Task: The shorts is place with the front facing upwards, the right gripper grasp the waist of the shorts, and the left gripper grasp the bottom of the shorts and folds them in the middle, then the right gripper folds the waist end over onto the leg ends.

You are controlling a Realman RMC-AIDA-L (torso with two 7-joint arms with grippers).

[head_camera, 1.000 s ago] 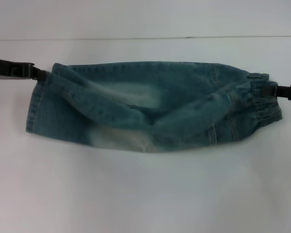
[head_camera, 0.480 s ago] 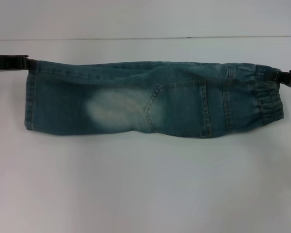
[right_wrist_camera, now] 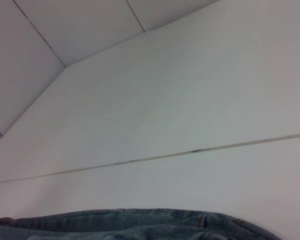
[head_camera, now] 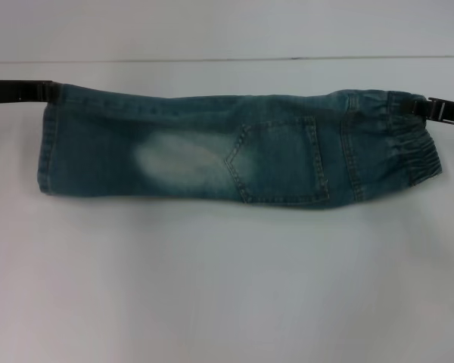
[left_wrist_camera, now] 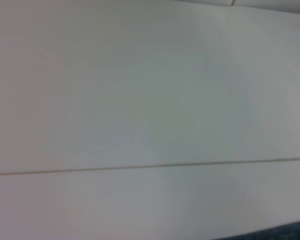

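Observation:
The denim shorts (head_camera: pixel 234 151) lie as a long band on the white table (head_camera: pixel 227 287), doubled lengthwise, with a back pocket (head_camera: pixel 284 162) and a pale faded patch (head_camera: pixel 178 162) facing up. The ruched waist of the shorts (head_camera: pixel 412 144) is at the right end. There my right gripper (head_camera: pixel 426 106) is shut on its far corner. The bottom of the shorts, the hemmed leg ends (head_camera: pixel 47 147), is at the left end, where my left gripper (head_camera: pixel 49 91) is shut on the far corner. A strip of denim (right_wrist_camera: pixel 140 225) shows in the right wrist view, and a sliver of denim (left_wrist_camera: pixel 290 232) in the left wrist view.
A thin seam line (head_camera: pixel 212 59) runs across the table behind the shorts. The same kind of seam (left_wrist_camera: pixel 140 166) shows in the left wrist view, and a seam (right_wrist_camera: pixel 190 151) in the right wrist view. Bare white tabletop lies in front of the shorts.
The upper half of the shorts now lies flatter on the lower half. Both grippers drew slightly away from me, pulling the band straighter and tauter.

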